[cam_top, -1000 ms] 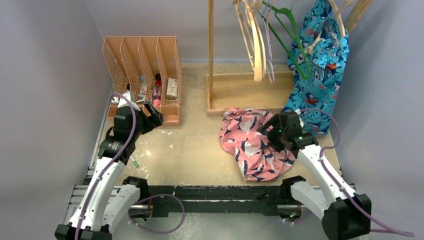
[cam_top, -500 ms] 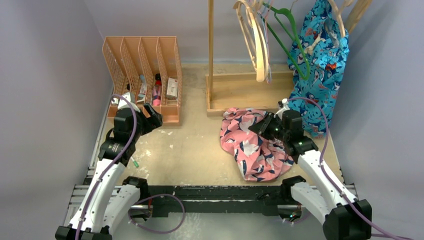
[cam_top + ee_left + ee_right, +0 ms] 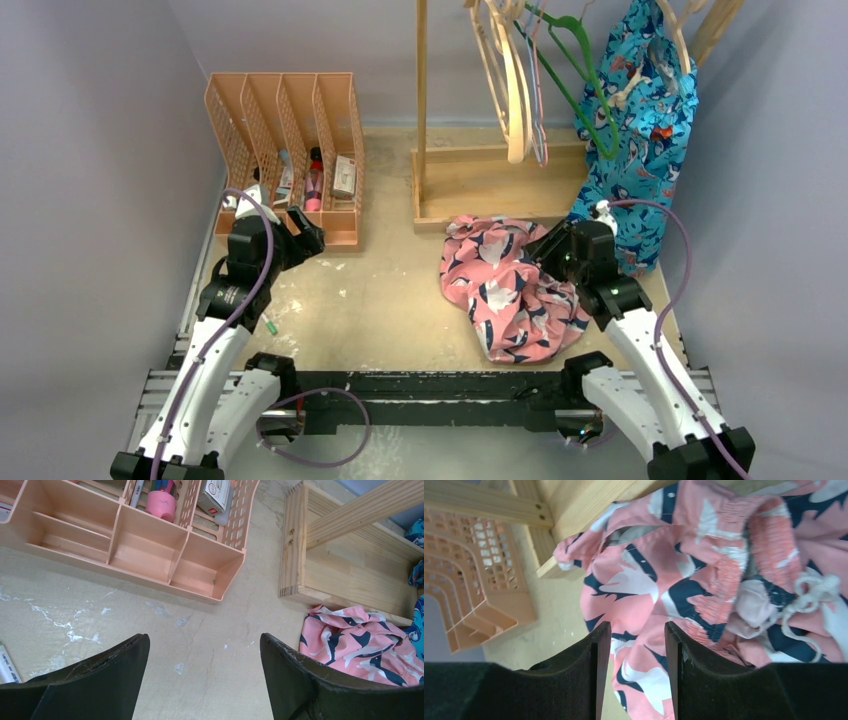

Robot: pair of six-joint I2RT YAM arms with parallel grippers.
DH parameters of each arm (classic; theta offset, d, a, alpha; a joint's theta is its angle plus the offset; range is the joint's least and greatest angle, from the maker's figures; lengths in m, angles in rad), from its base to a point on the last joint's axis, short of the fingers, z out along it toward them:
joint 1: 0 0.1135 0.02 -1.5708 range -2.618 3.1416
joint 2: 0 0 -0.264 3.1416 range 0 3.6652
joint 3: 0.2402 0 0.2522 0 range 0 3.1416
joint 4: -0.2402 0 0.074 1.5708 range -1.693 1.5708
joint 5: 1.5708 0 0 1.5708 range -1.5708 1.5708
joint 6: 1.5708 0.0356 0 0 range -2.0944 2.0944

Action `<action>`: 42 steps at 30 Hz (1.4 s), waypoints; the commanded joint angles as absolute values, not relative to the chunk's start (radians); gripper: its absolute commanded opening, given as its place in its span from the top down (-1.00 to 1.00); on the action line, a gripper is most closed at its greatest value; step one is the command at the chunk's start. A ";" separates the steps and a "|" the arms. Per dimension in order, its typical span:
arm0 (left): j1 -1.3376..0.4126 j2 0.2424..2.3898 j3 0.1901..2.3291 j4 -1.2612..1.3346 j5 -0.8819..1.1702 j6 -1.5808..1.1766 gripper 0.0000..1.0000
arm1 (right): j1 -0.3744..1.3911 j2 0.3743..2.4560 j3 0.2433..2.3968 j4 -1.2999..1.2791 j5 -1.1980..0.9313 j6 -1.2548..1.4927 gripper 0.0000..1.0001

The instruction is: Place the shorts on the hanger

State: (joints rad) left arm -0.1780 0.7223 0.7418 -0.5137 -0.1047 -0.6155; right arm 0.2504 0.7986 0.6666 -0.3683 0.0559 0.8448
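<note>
Shorts (image 3: 505, 290) heaped against rack base (image 3: 480, 185), right jaws parted above, open tabletop (image 3: 400, 300) leftward

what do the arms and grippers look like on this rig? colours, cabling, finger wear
The left arm and right arm have white link shells with black joints and bases. A purple cable loops along each. The left gripper and right gripper are black, with broad matte fingers scuffed pale along the edges.

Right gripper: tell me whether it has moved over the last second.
Yes. The right gripper has shifted away from the arm bases, toward the wooden rack base, staying over the shorts.
</note>
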 commanded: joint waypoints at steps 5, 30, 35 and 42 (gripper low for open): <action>-0.184 0.716 0.750 -0.469 -0.115 -0.594 -0.59 | 0.252 0.840 0.612 -0.392 0.209 0.897 0.00; -0.184 0.716 0.748 -0.467 -0.117 -0.592 -0.59 | 0.251 0.826 0.618 -0.421 0.297 0.892 -0.35; -0.184 0.720 0.747 -0.466 -0.114 -0.592 -0.59 | 0.252 0.800 0.590 -0.381 0.285 0.880 -0.38; -0.184 0.719 0.746 -0.466 -0.114 -0.592 -0.59 | 0.251 0.867 0.557 -0.281 0.220 0.857 -0.37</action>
